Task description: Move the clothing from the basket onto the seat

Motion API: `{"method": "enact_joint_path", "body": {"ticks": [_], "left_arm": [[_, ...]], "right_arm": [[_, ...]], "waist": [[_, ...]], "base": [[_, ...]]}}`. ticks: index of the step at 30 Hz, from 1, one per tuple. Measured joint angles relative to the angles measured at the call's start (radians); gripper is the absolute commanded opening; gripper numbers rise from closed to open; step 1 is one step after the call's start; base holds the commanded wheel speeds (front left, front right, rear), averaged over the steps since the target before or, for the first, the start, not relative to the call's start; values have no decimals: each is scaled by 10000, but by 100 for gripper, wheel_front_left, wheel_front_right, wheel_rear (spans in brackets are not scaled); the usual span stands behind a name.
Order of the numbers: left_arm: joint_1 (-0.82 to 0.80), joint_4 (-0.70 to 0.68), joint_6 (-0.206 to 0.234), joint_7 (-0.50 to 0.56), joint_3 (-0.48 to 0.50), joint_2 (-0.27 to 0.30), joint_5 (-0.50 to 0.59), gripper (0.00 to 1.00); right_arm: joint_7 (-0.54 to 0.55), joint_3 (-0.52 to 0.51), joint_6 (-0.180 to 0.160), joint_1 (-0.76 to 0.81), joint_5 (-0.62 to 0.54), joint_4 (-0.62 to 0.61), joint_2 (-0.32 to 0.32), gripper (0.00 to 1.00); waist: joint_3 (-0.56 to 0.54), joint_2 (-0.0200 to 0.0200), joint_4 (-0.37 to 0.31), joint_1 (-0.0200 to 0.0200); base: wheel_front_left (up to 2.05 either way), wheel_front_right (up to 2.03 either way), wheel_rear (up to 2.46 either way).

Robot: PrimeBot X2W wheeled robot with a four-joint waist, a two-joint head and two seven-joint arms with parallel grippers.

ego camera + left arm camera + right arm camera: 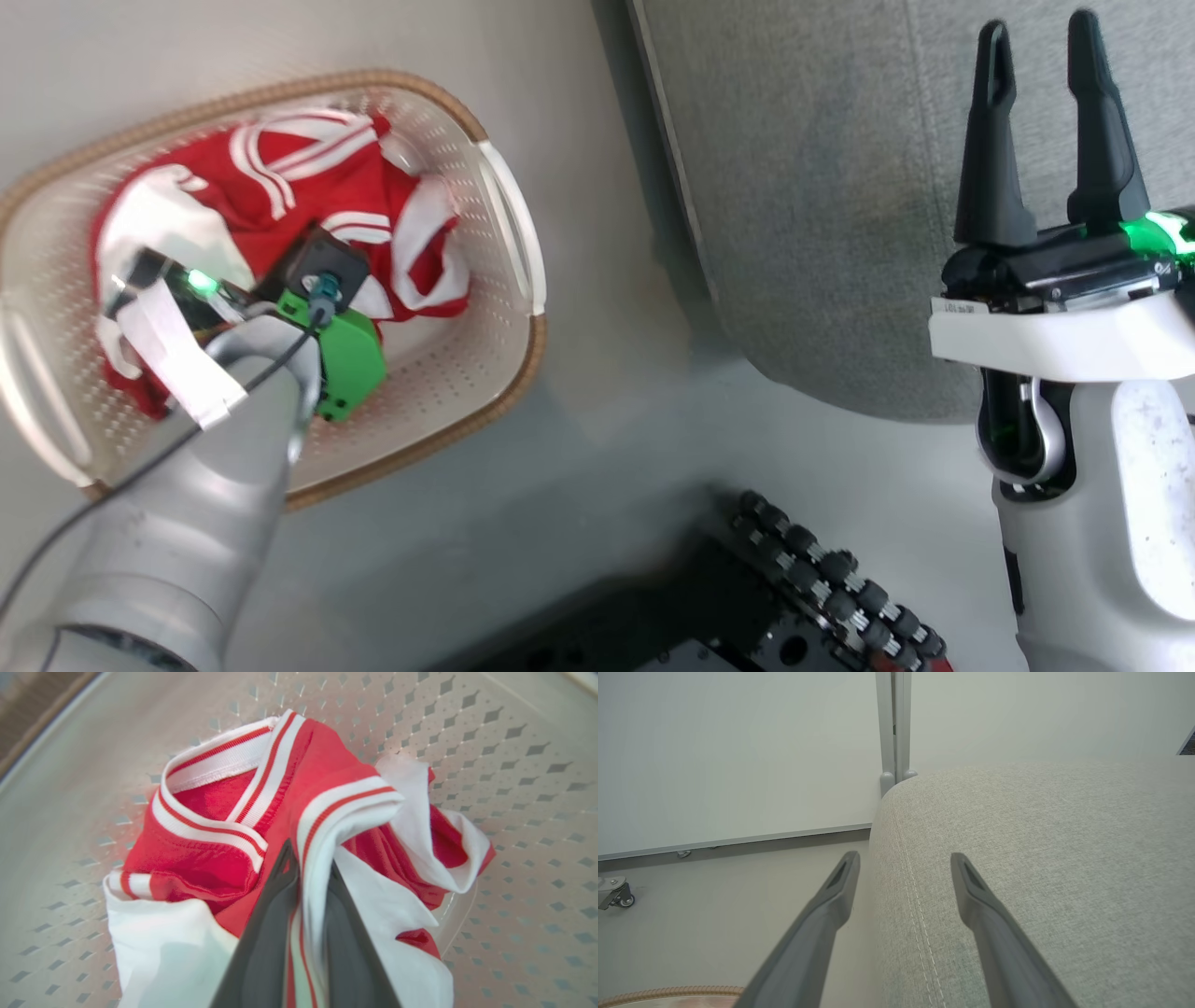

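Two grippers, two jobs. The left gripper is down inside the basket, its fingers drawn almost together on a raised fold of the jersey, with a strip of white-and-red trim pinched between them. A ridge like that is probably the easiest part of a crumpled cloth to catch, and a grip near the middle should bring the whole heap up at once. The jersey lies bunched on the basket's perforated bottom, collar toward 11 o'clock in the left wrist view, so none of it has reached the seat yet. In the head view the basket sits on the floor at 10 o'clock and the seat fills 1 to 2 o'clock, the two well apart. The right gripper stands at 3 o'clock, fingers spread and holding nothing, above the seat's seamed edge. It seems parked there to stay out of the left arm's way, or ready to help when the cloth arrives. As for writing, a small white sticker on the right wrist carries dark print too small to read. No brand, number or lettering can be made out on the jersey or the basket.
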Motion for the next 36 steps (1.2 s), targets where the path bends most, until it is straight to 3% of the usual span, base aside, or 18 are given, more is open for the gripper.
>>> {"method": "enact_joint_path", "body": {"ticks": [11,21,36], "left_arm": [[2910,-3586,165,-44,1402,-215,-1212,0],[4932,-6188,-259,-44,2449,-447,-1267,0],[6166,-9133,-989,-44,3336,-1058,-1072,0]], "right_arm": [[-2,-88,0,1368,-980,433,8,100],[0,142,0,2597,-1340,717,4,100],[0,775,0,3917,-1605,1085,-4,100]], "waist": [[-2537,0,855,0],[-5070,0,1561,-1],[-7842,0,2230,-1]], "base": [[0,0,0],[0,0,0],[0,0,0]]}}
